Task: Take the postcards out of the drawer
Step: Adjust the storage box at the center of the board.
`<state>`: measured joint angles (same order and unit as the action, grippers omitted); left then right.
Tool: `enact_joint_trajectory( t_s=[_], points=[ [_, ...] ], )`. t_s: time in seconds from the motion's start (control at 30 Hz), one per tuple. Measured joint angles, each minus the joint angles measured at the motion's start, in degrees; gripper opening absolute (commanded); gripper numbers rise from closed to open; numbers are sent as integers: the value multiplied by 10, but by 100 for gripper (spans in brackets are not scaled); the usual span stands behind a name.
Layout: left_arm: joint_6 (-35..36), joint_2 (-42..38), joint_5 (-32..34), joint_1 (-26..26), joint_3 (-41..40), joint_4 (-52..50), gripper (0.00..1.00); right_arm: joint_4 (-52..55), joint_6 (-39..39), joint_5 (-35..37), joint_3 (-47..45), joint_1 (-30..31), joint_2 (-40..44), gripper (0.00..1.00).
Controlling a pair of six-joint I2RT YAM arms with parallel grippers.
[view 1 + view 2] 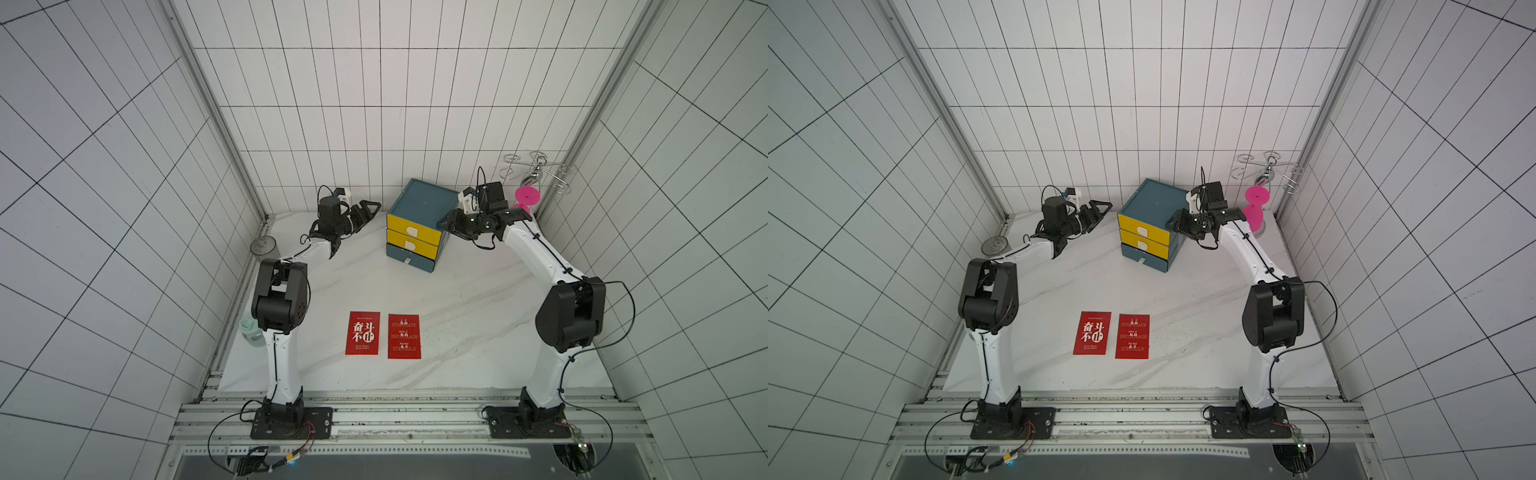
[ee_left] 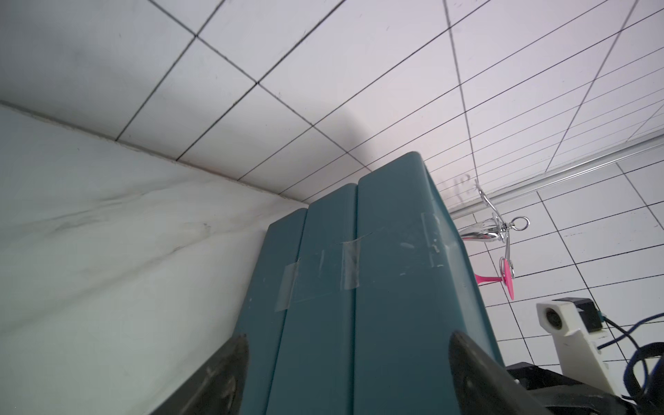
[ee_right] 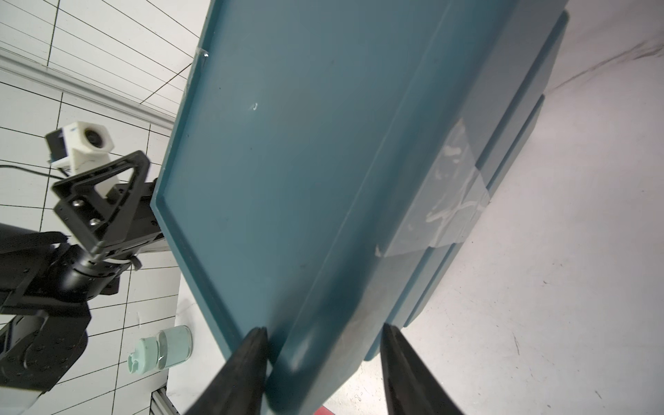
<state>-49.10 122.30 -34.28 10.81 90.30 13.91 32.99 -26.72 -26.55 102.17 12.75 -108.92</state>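
Observation:
Two red postcards [image 1: 362, 333] [image 1: 404, 336] lie flat, side by side, on the white table's front middle, seen in both top views. The teal drawer cabinet [image 1: 419, 201] stands at the back; its two yellow drawers [image 1: 413, 227] and its teal bottom drawer [image 1: 409, 261] are pushed in. My right gripper [image 1: 444, 226] [image 3: 321, 328] is part open around the cabinet's top right front corner, one finger on the top rim, the other on the side wall. My left gripper [image 1: 376, 210] [image 2: 348, 336] is open beside the cabinet's left wall [image 2: 359, 287], holding nothing.
A grey can [image 1: 262, 245] stands at the back left. A mint bottle [image 1: 249, 332] is by the left arm. A pink stand [image 1: 525, 197] and a chrome rack [image 1: 536, 170] are in the back right corner. Tiled walls close in on three sides.

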Motion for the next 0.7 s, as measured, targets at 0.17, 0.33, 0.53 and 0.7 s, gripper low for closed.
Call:
enact_joint_trajectory(
  t_s=[0.17,0.33,0.53,0.7],
  points=[
    [-8,15,5,26,2,-26,86,0,-1,0,0,-1,0,53],
    [-14,9,16,39,-12,-8,86,0,-1,-2,0,-11,-1,52],
    [-30,-26,34,47,-78,25,86,0,-3,-2,0,-15,-1,52],
    [-36,-59,36,45,-123,33,86,-2,-3,-1,0,-15,-1,52]
  ],
)
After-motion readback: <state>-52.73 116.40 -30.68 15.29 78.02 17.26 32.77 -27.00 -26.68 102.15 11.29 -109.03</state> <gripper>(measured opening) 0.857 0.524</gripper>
